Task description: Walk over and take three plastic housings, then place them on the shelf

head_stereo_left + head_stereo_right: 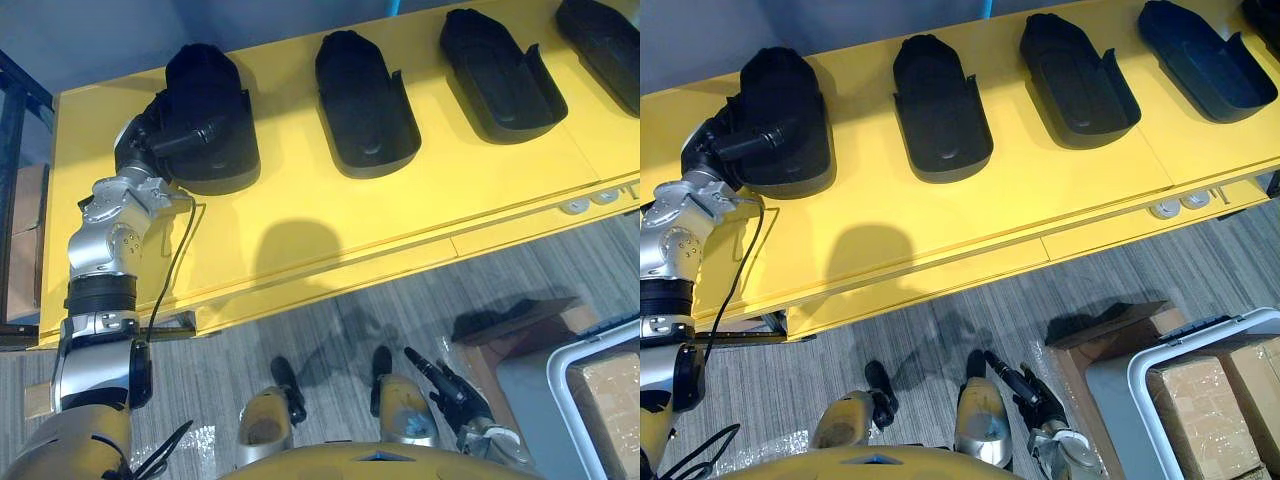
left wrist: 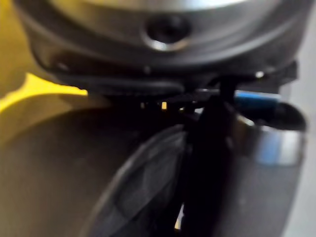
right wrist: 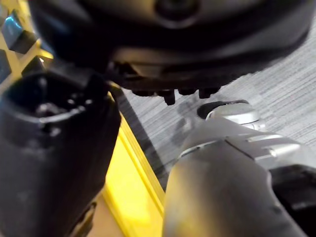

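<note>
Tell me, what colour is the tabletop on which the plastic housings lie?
The tabletop is bright yellow, best seen in the right eye view.

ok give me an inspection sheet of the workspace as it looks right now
surface: yellow surface, flat and bare between the housings
job's things: five black plastic housings in a row, apart from each other: leftmost housing, second housing, third housing, fourth housing, rightmost housing; the second, third and fourth lie hollow side up
clutter: two small silver discs below the surface's front edge
hands: left hand is against the leftmost housing's left side; right hand hangs low over the floor, open, holding nothing
cables: a thin black cable along the left arm
surroundings: grey carpet floor; white-rimmed bin holding cardboard boxes on the robot's right
</note>
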`<state>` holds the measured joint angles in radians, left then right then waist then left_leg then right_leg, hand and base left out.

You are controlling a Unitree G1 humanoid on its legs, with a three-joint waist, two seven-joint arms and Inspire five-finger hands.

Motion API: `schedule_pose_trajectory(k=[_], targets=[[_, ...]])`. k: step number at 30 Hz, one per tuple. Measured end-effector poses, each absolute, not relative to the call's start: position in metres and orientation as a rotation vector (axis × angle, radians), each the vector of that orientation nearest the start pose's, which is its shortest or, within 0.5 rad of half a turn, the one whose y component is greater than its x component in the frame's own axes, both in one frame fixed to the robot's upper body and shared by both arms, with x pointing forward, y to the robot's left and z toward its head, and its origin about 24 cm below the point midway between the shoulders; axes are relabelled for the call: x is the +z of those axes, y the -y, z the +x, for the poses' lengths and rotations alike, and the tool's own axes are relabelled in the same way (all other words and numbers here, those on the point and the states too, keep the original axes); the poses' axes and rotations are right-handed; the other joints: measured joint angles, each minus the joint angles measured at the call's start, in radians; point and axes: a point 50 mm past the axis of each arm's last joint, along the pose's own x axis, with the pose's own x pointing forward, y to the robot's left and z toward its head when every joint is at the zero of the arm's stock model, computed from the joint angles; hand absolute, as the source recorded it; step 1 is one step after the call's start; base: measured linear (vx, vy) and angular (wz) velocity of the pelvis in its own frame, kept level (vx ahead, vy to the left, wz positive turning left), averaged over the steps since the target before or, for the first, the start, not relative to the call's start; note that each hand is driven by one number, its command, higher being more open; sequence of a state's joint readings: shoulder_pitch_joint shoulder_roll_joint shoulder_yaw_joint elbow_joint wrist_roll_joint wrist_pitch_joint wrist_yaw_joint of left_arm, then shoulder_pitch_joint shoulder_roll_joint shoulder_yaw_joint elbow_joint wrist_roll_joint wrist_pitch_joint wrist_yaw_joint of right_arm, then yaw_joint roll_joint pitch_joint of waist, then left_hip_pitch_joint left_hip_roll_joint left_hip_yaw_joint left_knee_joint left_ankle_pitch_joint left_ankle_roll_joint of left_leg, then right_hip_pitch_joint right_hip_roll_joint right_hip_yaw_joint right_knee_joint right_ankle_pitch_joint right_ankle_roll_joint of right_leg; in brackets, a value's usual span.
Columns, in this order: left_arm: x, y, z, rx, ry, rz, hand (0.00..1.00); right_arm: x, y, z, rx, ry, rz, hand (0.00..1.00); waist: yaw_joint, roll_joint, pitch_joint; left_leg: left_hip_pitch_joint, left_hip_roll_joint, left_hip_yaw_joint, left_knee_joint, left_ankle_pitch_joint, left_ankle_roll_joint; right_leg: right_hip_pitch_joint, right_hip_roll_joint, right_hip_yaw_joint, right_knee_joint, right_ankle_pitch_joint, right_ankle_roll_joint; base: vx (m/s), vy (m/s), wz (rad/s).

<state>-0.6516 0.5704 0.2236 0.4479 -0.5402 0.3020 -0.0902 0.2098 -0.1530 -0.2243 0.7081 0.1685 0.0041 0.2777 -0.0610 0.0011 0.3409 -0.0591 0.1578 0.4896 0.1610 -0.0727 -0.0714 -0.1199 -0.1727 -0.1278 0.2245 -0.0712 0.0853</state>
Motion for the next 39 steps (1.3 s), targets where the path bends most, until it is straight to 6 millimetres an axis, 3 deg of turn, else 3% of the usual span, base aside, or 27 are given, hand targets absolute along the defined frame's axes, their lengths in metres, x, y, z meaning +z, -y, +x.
schedule_pose_trajectory(k=[3, 9, 19, 25, 31, 39], targets=[[0.169, -0.291, 0.351, 0.116, 0.053, -0.168, 1.00, -0.126, 0.237, 0.110, -0.131, -0.840, 0.197, 1.00, -0.001, 0.000, 0.000, 0.004, 0.001, 0.007, 0.011, -0.008, 0.001, 0.004, -0.002, 0.006, 0.000, 0.001, 0.001, 0.00, 0.014, -0.07], [0.157, -0.297, 0.345, 0.136, 0.003, -0.039, 1.00, -0.126, 0.237, 0.110, -0.132, -0.839, 0.196, 1.00, -0.019, 0.007, -0.004, 0.046, 0.001, 0.013, 0.008, -0.014, -0.004, 0.048, -0.007, 0.007, -0.013, -0.001, 0.002, 0.01, 0.010, -0.04], [0.128, -0.299, 0.334, 0.147, -0.120, 0.160, 1.00, -0.129, 0.245, 0.098, -0.187, -0.872, 0.214, 1.00, -0.051, 0.066, -0.050, 0.105, -0.009, 0.007, -0.026, -0.005, -0.008, 0.097, -0.010, -0.015, -0.020, -0.017, 0.008, 0.01, -0.005, 0.02], [0.127, -0.298, 0.333, 0.232, -0.201, 0.432, 1.00, -0.139, 0.249, 0.078, -0.247, -0.942, 0.252, 1.00, -0.070, 0.077, -0.070, 0.126, -0.009, -0.010, -0.041, 0.014, -0.011, 0.124, 0.003, -0.034, -0.034, -0.017, 0.008, -0.01, -0.027, 0.05], [0.131, -0.313, 0.328, 0.315, -0.268, 0.563, 1.00, -0.145, 0.253, 0.057, -0.289, -1.013, 0.258, 1.00, -0.080, 0.095, -0.100, 0.141, -0.010, -0.045, -0.085, 0.055, -0.016, 0.143, 0.017, -0.059, -0.048, -0.011, 0.002, -0.05, -0.032, 0.11], [0.150, -0.327, 0.323, 0.402, -0.225, 0.659, 1.00, -0.149, 0.255, 0.047, -0.331, -1.050, 0.263, 1.00, -0.071, 0.118, -0.129, 0.156, -0.010, -0.057, -0.134, 0.095, -0.010, 0.166, 0.035, -0.070, -0.116, 0.023, -0.005, -0.09, -0.007, 0.03]])
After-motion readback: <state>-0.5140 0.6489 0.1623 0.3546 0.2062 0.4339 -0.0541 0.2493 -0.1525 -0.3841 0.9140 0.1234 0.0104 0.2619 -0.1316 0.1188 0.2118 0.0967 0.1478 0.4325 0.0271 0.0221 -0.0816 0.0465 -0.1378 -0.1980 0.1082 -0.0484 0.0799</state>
